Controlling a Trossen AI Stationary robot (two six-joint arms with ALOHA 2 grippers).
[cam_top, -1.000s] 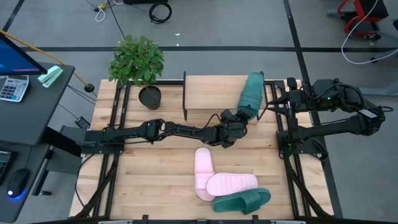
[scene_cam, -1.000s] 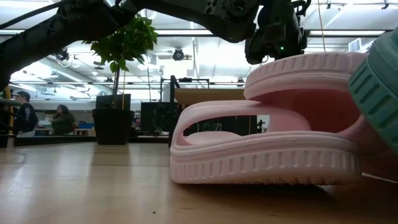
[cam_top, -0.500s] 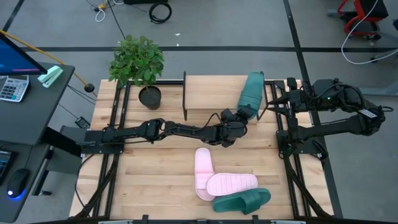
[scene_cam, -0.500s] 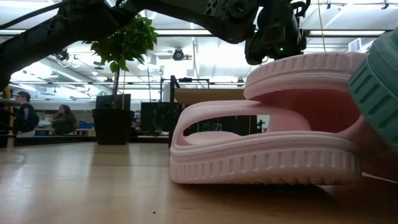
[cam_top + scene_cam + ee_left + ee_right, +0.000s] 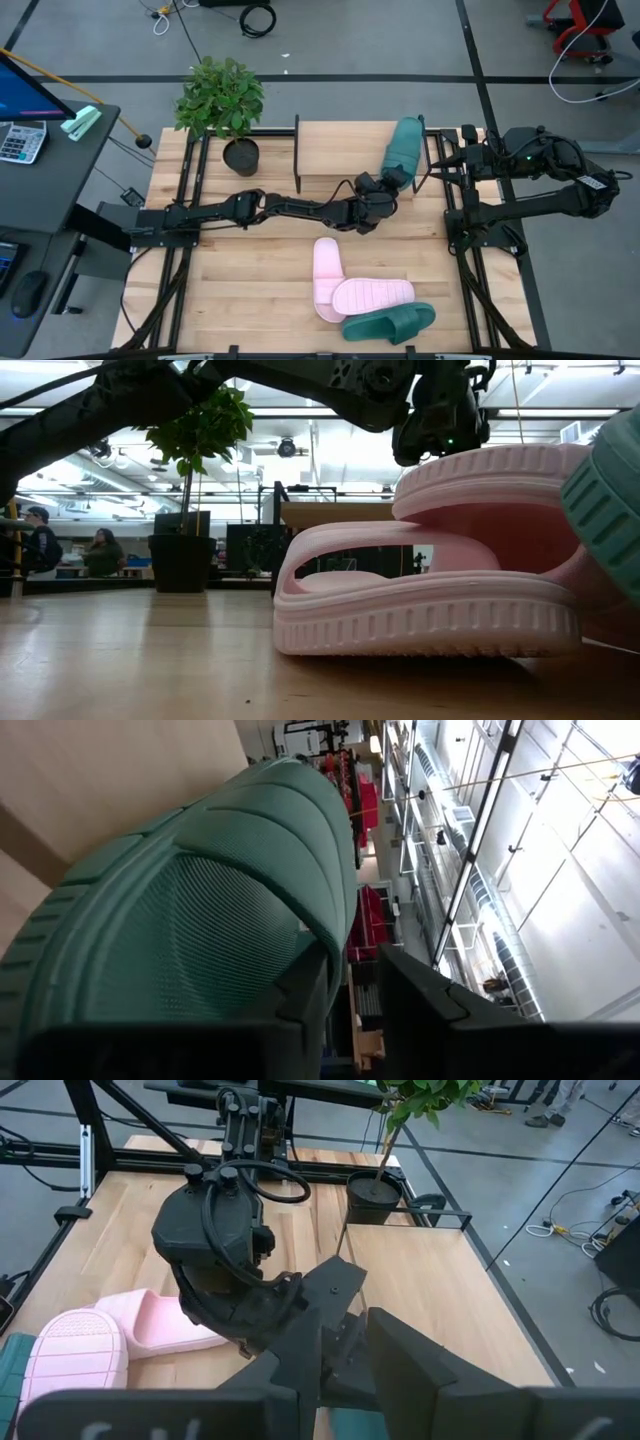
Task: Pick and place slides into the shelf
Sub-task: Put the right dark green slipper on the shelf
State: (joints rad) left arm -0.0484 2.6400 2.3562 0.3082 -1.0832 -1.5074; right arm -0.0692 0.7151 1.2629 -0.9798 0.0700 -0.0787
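In the high view my left gripper (image 5: pixel 378 190) reaches from the table's left to the shelf (image 5: pixel 335 150) and is opening at a dark teal slide (image 5: pixel 405 150), which lies slanted over the shelf's right part. Whether the slide's far end touches the plank I cannot tell. Two pink slides (image 5: pixel 327 275) (image 5: pixel 372 293) lie near the table's near edge, one resting across the other. The second teal slide (image 5: pixel 390 322) lies against them. My right gripper (image 5: pixel 447 160) waits at the table's right edge, slightly open. My left gripper (image 5: pixel 355 975) no longer pinches the teal slide by the edge of its near end (image 5: pixel 335 945) between the two fingers. The fingers come level from the table's near left side, along the slide's length. The slide stretches away from the fingers toward the far edge, over the shelf top.
A potted plant (image 5: pixel 238 150) stands at the far left, beside the shelf's black side frame (image 5: pixel 297 150). In the low view the pink slides (image 5: pixel 430 590) and the teal one (image 5: pixel 610 490) fill the foreground. People sit in the room beyond, far left (image 5: pixel 40 540).
My left gripper has crept a little toward the far edge and let go of the teal slide. The slides on the table have stayed where they were.
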